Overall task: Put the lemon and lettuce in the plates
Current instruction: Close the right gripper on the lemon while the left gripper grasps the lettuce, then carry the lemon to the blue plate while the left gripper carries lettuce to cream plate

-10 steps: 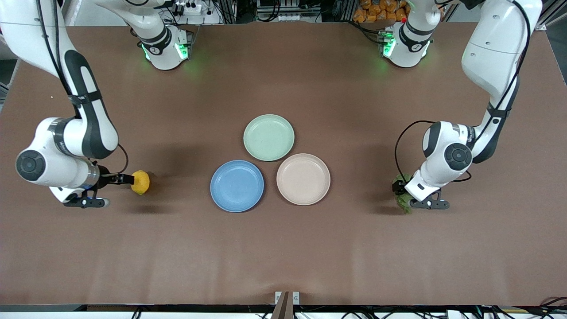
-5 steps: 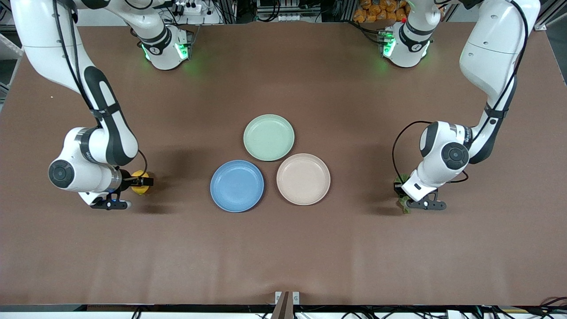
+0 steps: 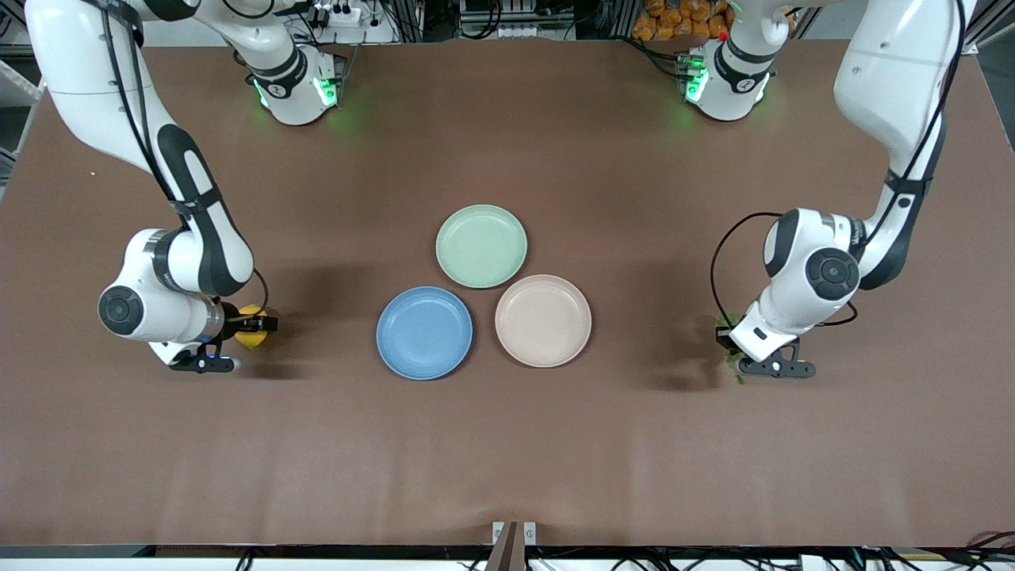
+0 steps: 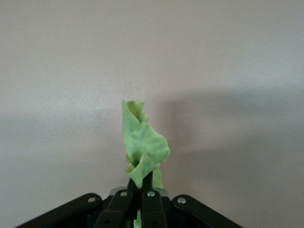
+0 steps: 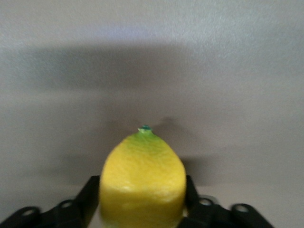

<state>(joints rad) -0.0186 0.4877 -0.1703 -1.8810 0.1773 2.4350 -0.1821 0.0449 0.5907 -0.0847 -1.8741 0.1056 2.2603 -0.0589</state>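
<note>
The lemon (image 3: 252, 338) is yellow and sits between the fingers of my right gripper (image 3: 258, 325), low over the table toward the right arm's end. In the right wrist view the lemon (image 5: 142, 178) fills the closing jaws of that gripper (image 5: 142, 197). My left gripper (image 3: 728, 349) is shut on the green lettuce leaf (image 3: 734, 370), which is mostly hidden under the hand, toward the left arm's end. In the left wrist view the lettuce (image 4: 142, 142) sticks out past the gripper's (image 4: 141, 186) pinched fingertips. The blue plate (image 3: 424, 333) and the beige-pink plate (image 3: 543, 320) lie side by side, both empty.
A pale mint-green plate (image 3: 481, 246) lies empty, touching the two others and farther from the front camera. The brown table (image 3: 507, 444) is bare between each gripper and the plates.
My right gripper has moved forward around the lemon and is closing on it. My left hand has shifted a little toward the left arm's end with the lettuce, which shows less under the hand.
</note>
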